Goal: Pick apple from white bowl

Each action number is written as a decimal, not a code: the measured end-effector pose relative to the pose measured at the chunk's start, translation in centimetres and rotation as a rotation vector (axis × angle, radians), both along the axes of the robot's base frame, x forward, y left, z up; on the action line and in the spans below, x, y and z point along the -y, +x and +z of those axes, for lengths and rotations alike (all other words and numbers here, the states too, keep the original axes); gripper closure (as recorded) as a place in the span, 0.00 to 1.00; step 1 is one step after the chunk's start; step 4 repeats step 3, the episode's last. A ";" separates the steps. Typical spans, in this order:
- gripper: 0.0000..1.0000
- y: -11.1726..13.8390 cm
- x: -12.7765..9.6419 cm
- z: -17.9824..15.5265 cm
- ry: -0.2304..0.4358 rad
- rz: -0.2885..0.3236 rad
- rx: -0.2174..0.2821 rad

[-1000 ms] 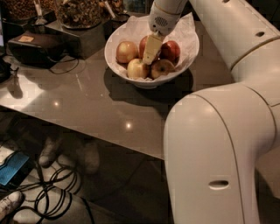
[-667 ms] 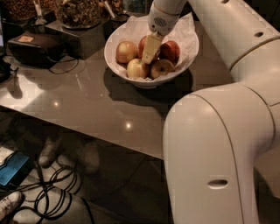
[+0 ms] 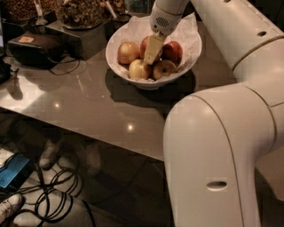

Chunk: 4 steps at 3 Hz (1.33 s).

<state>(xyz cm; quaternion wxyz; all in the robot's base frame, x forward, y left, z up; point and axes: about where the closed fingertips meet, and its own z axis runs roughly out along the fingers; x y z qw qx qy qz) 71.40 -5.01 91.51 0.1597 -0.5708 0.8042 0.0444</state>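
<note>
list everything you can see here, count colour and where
bowl: one, white, far side of the table
apples: about five, red-yellow, in the bowl
paper: one sheet, white, lining the bowl
table: one, grey-brown, centre
box: one, black, table's left end
jars: two or more, brown contents, back left
cables: several, black, floor lower left
gripper: one, cream, over the apples in the bowl
arm: one, white, right side
</note>
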 end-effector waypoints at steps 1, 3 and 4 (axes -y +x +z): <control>1.00 -2.3 0.5 2.7 0.045 0.078 0.062; 1.00 -10.9 -0.4 11.0 0.108 0.287 0.244; 1.00 -10.9 -0.4 11.0 0.108 0.287 0.244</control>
